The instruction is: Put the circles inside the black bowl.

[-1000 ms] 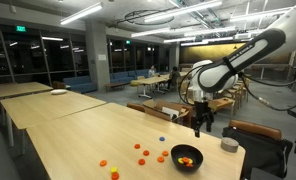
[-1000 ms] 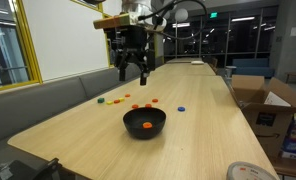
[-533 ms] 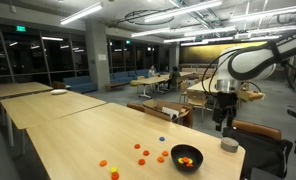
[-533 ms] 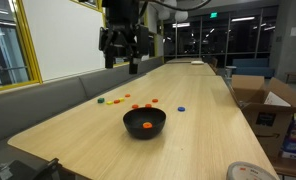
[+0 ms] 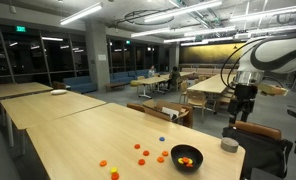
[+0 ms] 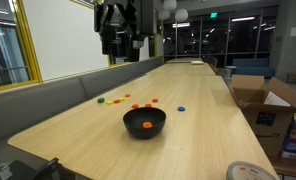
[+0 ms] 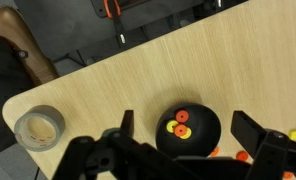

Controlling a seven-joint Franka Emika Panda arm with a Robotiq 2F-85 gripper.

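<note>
Circles [image 5: 145, 153] first: most of them lie loose on the wooden table [image 5: 83, 125], a scatter of small orange ones near the black bowl [image 5: 186, 157], on the side away from the arm. None of the loose ones touch the bowl as far as we can make out. A lone blue disc [image 6: 180, 107] sits a bit apart from the orange bunch.

A few are already inside the bowl. From the wrist view we count four in there, two orange and two yellow, huddled together a little off the middle.

The bowl itself stands upright close to the end of the table. A grey roll of tape [image 7: 38, 127] lies flat near the rounded corner, well apart from the bowl.

The gripper [image 6: 121, 52] hangs high above the table, nowhere near the discs. Its jaws are spread about as wide as they go and we see nothing between them. In the wrist view the two fingers [image 7: 124, 124] frame the bowl far below. A brown chair [image 7: 18, 40] stands just off the table's edge.
</note>
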